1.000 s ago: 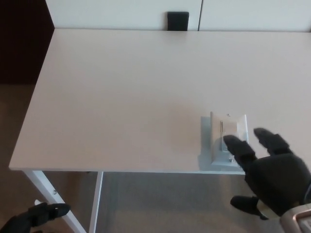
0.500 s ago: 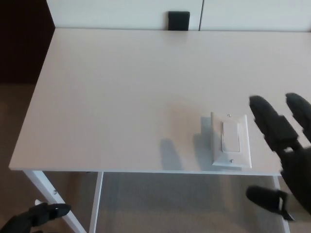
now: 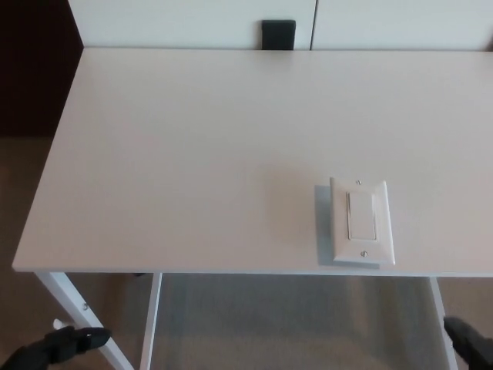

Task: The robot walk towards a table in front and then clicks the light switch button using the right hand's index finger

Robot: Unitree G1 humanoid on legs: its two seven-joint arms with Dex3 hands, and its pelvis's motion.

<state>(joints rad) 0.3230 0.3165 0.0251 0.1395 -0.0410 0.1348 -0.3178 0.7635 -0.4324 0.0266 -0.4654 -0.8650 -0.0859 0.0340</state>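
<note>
A white light switch plate (image 3: 362, 222) with a rocker button (image 3: 360, 215) lies flat on the white table (image 3: 192, 154), near its front edge at the right. Nothing touches it. Only a small black part of my right hand (image 3: 470, 347) shows at the bottom right corner, below the table's front edge and well clear of the switch. My left hand (image 3: 58, 345) hangs low at the bottom left, beside the table leg and under the tabletop level. It holds nothing.
A small black block (image 3: 278, 34) sits at the table's far edge against the white wall panels. White table legs (image 3: 73, 308) run down at the front left. Brown floor shows to the left, grey floor under the table.
My right hand has left the switch: it lifted off to the right, then dropped below the table's front edge into the bottom right corner. The left hand has stayed put.
</note>
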